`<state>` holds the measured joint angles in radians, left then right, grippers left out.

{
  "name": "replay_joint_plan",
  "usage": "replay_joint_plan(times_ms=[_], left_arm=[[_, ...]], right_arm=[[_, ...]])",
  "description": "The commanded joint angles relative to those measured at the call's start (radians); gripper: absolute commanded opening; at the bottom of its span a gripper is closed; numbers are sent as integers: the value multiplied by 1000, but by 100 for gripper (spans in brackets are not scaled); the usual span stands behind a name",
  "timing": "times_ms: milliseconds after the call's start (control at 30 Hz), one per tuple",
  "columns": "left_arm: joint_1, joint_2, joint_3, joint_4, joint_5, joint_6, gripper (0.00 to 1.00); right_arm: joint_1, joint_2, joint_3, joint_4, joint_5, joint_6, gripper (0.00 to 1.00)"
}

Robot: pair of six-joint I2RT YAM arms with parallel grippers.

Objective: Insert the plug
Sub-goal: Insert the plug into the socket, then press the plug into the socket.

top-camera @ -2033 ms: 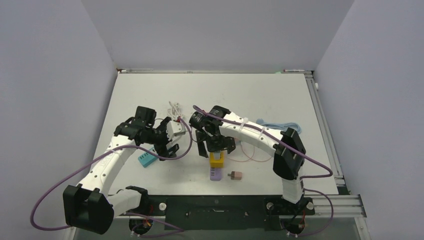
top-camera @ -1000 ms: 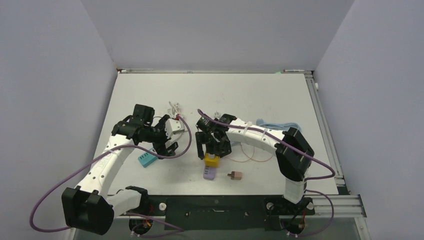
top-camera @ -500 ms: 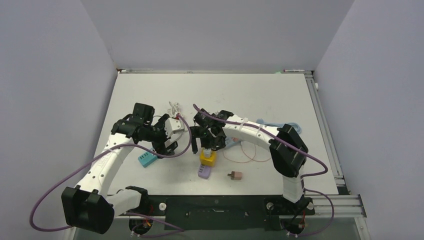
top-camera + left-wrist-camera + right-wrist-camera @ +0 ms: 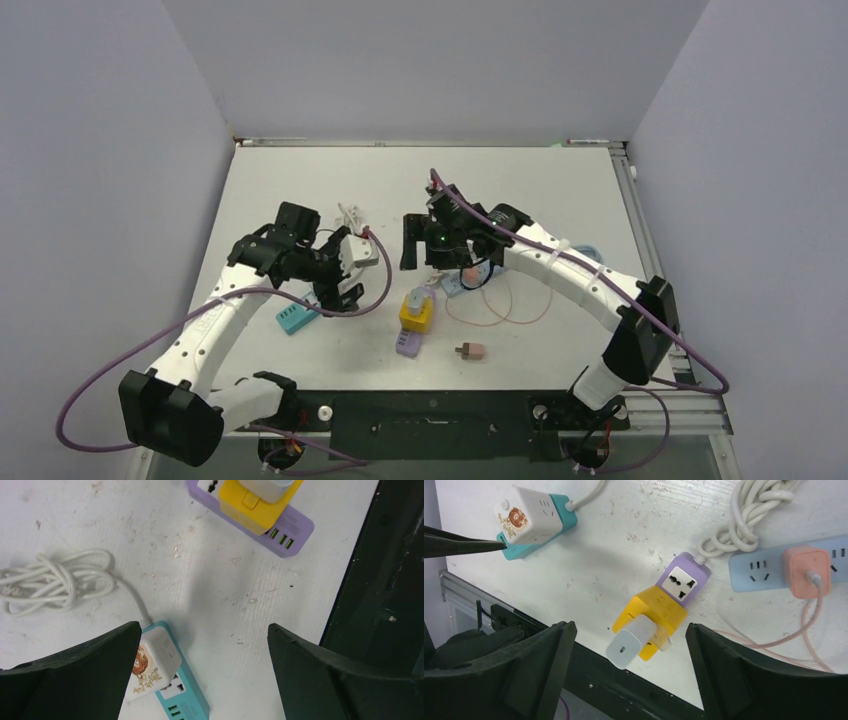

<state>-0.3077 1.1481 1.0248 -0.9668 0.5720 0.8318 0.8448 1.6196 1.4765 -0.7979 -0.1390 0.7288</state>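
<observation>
A robotics lab test cell — plain pale walls (image 4: pixel 430 60) box in a scuffed white surface (image 4: pixel 560 190) edged with aluminium framing (image 4: pixel 652 262). The white left arm (image 4: pixel 210 330) and right arm (image 4: pixel 565 270) are bolted at its near edge, trailing purple cables (image 4: pixel 386 272); a purple power strip (image 4: pixel 408 343) lies loose.

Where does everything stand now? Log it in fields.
charger: white, appears plugged into the yellow adapter
yellow adapter: on the purple strip
right gripper: open, above the charger, holding nothing
left gripper: open, empty
teal strip: white adapter plugged in
blue strip: pink plug in it
</observation>
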Motion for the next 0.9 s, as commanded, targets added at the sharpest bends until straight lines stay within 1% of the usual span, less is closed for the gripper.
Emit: replay_joint_plan(times_ms=[0,67,100,167,233,367,533,667,733,833,867], left_arm=[[-100,-4,74,63,15,-84,96],[-137,24,88,115,11,-145,96],[-151,38,93,151,14,-187,96],[-170,77,111,221,30,-275,96],[-174,109,126,280,51,-358,96],[-200,144,123,343,60,-423,96],[-242,159,110,381,43,-437,96],[-265,185,101,392,36,-431,97],[-281,194,92,397,23,-421,97],[-287,203,77,394,13,-397,97],[-289,205,72,393,7,-389,97]], right_arm=[[0,-90,-111,84,12,22,73],[0,-120,-170,119,13,37,54],[-1,-130,-189,137,11,44,48],[0,-143,-220,168,9,50,41],[-1,-144,-236,193,10,53,39],[-5,-152,-279,252,-7,56,38],[-19,-182,-314,269,-15,48,39],[-30,-198,-338,281,-35,47,43],[-36,-199,-334,278,-39,43,47],[-55,-210,-332,275,-41,39,62],[-63,-217,-335,276,-46,38,63]])
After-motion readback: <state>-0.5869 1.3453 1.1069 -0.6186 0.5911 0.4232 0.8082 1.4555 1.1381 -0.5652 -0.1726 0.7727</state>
